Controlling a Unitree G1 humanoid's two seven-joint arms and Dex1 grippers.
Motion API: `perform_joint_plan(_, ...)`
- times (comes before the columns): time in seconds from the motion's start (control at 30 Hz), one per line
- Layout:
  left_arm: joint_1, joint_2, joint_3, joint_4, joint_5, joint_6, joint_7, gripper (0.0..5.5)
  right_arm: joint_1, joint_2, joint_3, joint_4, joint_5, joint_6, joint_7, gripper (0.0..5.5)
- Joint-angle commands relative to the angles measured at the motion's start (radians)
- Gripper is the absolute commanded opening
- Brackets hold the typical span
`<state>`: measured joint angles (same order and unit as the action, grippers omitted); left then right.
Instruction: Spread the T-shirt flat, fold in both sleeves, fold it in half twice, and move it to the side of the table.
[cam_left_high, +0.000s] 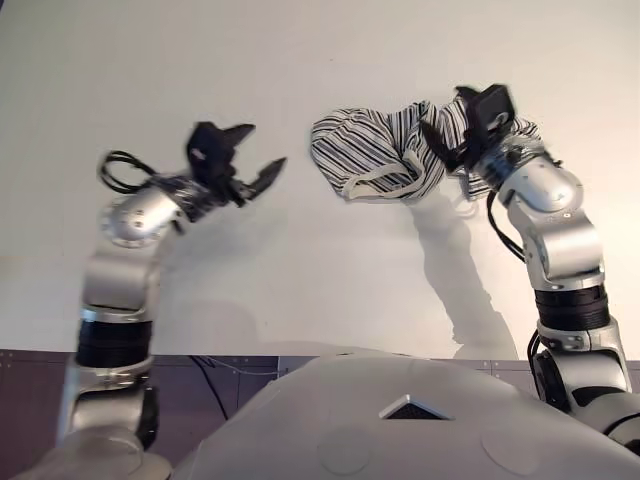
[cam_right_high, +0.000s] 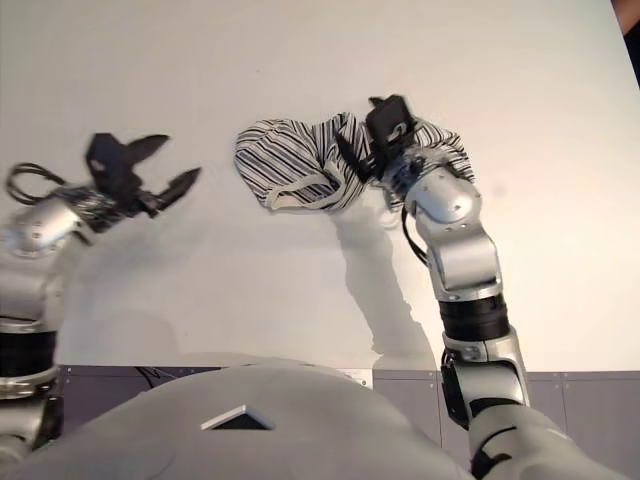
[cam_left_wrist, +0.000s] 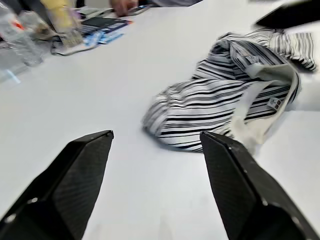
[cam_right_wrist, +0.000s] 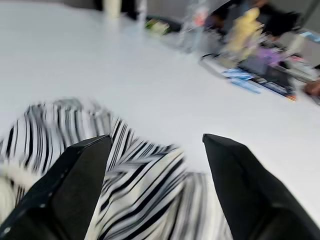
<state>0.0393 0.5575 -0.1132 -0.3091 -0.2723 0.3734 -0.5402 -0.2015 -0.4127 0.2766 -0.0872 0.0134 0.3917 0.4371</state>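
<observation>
Striped T-shirt (cam_left_high: 370, 145) bunched under spread right jaws

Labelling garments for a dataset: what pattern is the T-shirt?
T-shirt: black-and-white stripes, clearest in the left wrist view.

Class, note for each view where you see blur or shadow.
Left eye view: a dark shadow lies on the table beside the right arm. Right wrist view: the shirt has smeared stripes, far clutter soft. Left wrist view: shirt sharper, far clutter blurred.
</observation>
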Motion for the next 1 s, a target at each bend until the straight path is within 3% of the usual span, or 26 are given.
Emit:
perform_joint_plan(0.03, -0.107, -0.106, -0.085, 0.065, 0.078, 0.091, 0.090, 3.22, 0.043, -0.120, 0.202, 0.093, -0.150, -0.026, 0.155, 3.35)
perform_joint_plan(0.2, -0.123, -0.155, -0.111, 0.115, 0.129, 0.106, 0.123, 3.22, 0.125, -0.143, 0.237, -0.135, 0.020, -0.077, 0.378, 3.35)
perform_joint_plan(0.3, -0.105, -0.163, -0.163, 0.162, 0.187, 0.092, 0.123, 3.22, 0.081, -0.100, 0.125, -0.114, 0.037, -0.099, 0.299, 3.35)
perform_joint_plan(0.37, -0.049, -0.125, -0.241, 0.177, 0.265, 0.085, 0.117, 3.22, 0.039, -0.076, 0.034, -0.136, 0.077, -0.045, 0.257, 3.35)
perform_joint_plan(0.43, 0.019, -0.127, -0.240, 0.130, 0.283, 0.103, 0.141, 3.22, 0.015, -0.055, -0.010, -0.196, 0.128, 0.038, 0.245, 3.35)
perform_joint_plan(0.67, 0.103, -0.222, -0.181, -0.016, 0.272, 0.098, 0.240, 3.22, 0.037, -0.018, 0.221, -0.159, -0.060, 0.126, 0.163, 3.35)
perform_joint_plan(0.77, 0.116, -0.216, -0.191, -0.061, 0.267, 0.088, 0.221, 3.22, 0.016, -0.030, 0.259, -0.098, -0.130, 0.108, 0.156, 3.35)
perform_joint_plan(0.87, 0.207, -0.131, -0.260, -0.031, 0.344, 0.146, 0.203, 3.22, -0.002, -0.089, 0.196, -0.016, -0.192, 0.096, 0.106, 3.35)
perform_joint_plan(1.0, 0.378, -0.063, -0.277, 0.075, 0.434, 0.189, 0.267, 3.22, 0.092, -0.235, -0.058, -0.008, -0.167, 0.108, 0.057, 3.35)
